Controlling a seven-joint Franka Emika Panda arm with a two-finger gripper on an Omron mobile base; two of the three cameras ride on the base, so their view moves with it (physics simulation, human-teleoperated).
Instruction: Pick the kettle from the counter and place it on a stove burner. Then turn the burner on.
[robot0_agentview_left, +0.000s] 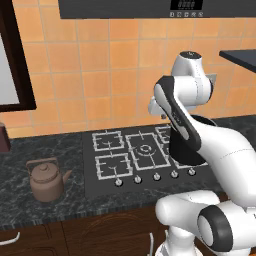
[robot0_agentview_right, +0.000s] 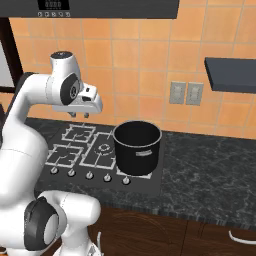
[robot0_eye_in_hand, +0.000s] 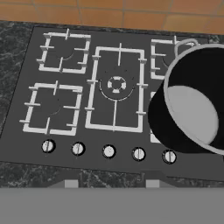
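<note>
kettle (robot0_agentview_left: 46, 179) is sitting on the counter (robot0_agentview_left: 20, 200) left of the cooktop (robot0_agentview_left: 100, 187), untouched; reaching it looks like the step in hand. right base view: gripper (robot0_agentview_right: 80, 115) is hanging above the cooktop's far edge, left of the pot (robot0_agentview_right: 137, 147), holding nothing; i cannot tell its jaw gap. hand view: small burner (robot0_eye_in_hand: 52, 107) is waiting free at the cooktop's left. no readable writing.

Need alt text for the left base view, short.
A brown kettle sits on the dark counter, left of a black cooktop with wire burner grates. The white robot arm rises at right, hiding most of a black pot.
</note>
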